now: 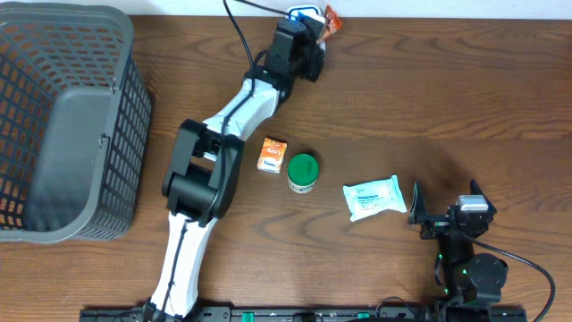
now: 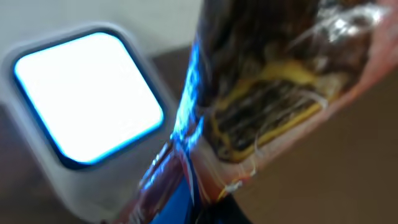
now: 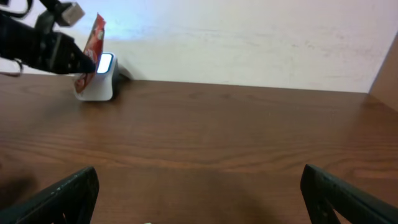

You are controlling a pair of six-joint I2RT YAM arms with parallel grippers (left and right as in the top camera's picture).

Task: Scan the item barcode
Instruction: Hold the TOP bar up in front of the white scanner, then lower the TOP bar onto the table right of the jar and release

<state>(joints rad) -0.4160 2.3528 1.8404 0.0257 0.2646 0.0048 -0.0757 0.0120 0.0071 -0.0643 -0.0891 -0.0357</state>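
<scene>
Far left sits the mesh basket (image 1: 54, 125), not involved. The left gripper (image 1: 308, 40) is stretched to the back edge of the table (image 1: 447, 98), jaws clamped shut on the snack packet (image 1: 332, 20). The scanner (image 1: 304, 15) sits right at that gripper, its window lit.

Key relation, from the left wrist view: the packet's long axis runs up and away from the jaws, tilted, with the packet just right of the glowing window and edge-on to it, not face-on. No barcode is readable, too blurred. It is unclear whether packet and scanner are touching. Judgement: the next move is to carry the packet away from the scanner and set it down on the table.

Mid-table lie an orange carton (image 1: 273, 154), a green-lidded jar (image 1: 303, 173) and a wipes pack (image 1: 374, 199), none held. At the right, the right gripper (image 1: 445, 207) is parked raised beside the wipes pack, jaws wide apart and empty, well apart from the scanner. The left arm is clearly the nearer one.
</scene>
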